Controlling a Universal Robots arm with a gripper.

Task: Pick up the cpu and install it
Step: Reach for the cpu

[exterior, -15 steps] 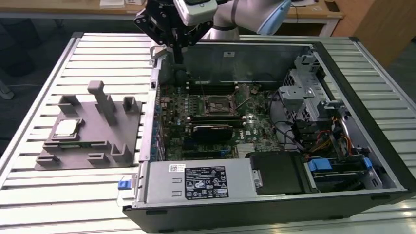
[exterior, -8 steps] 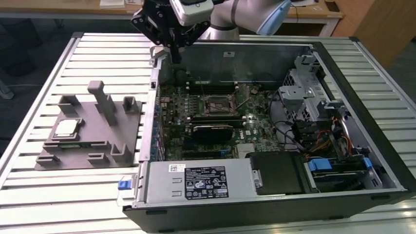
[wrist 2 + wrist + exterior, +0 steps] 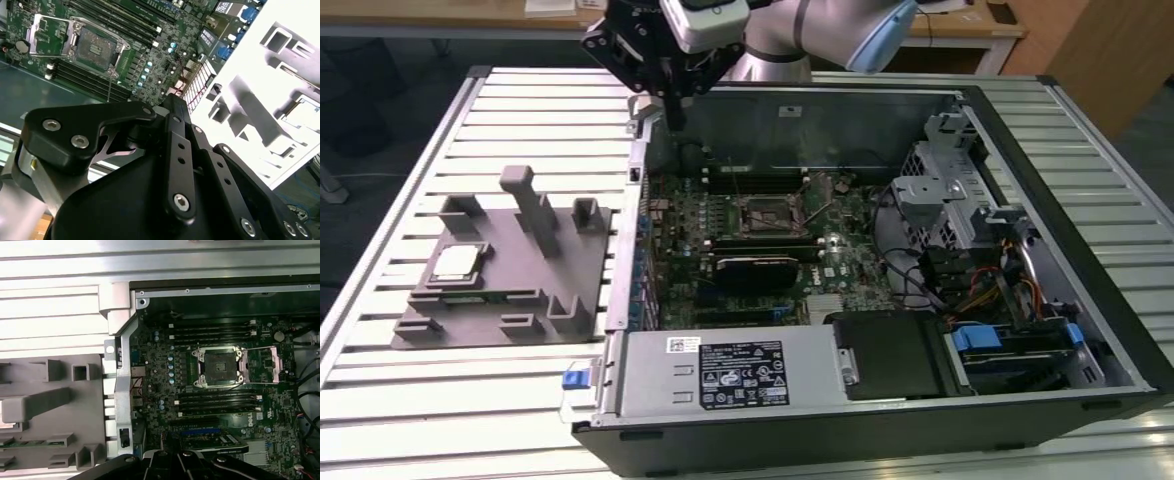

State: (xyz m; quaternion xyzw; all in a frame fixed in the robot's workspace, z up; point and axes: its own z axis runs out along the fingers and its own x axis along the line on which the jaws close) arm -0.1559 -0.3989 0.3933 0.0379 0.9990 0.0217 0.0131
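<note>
blk claw (image 3: 675,115) together, empty; shiny sq cpu (image 3: 458,262) on grey plastic tray (image 3: 480,325).

Only "DELL" on the motherboard is sharp enough to be read. A white sticker (image 3: 682,345) and a black label (image 3: 744,375) are carried by the power supply (image 3: 654,385); white lettering (image 3: 245,418) is printed on the motherboard (image 3: 155,365).
</note>
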